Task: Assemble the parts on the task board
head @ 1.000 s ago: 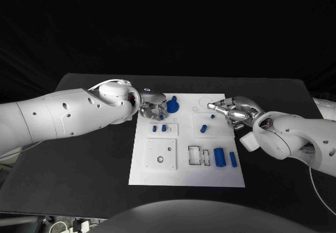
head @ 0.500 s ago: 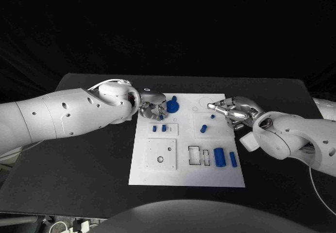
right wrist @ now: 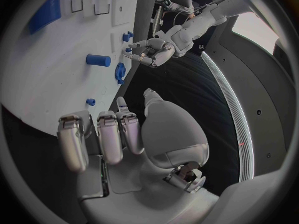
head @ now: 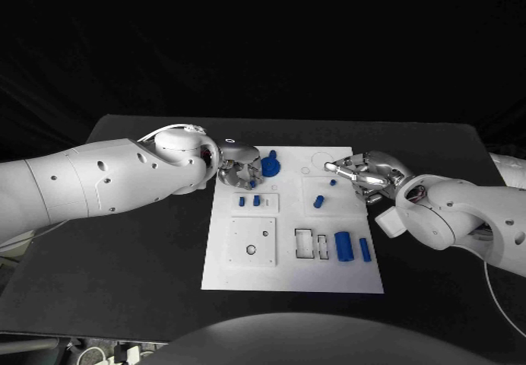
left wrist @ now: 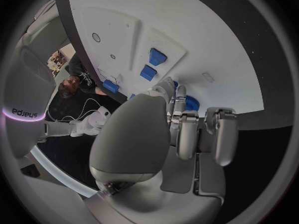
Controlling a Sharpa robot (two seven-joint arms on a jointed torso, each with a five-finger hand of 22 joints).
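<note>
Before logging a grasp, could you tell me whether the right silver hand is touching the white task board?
Apart: the right wrist view shows the right hand empty, fingers spread above the white task board.

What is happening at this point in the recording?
A two-armed robot is working over the white task board on a black table. Its left hand hovers at the board's far left corner, next to a blue gear-like part, and its right hand is at the far right edge near a small blue peg. Neither hand visibly holds a part. Other blue parts lie across the board, including two cylinders near the right side.
</note>
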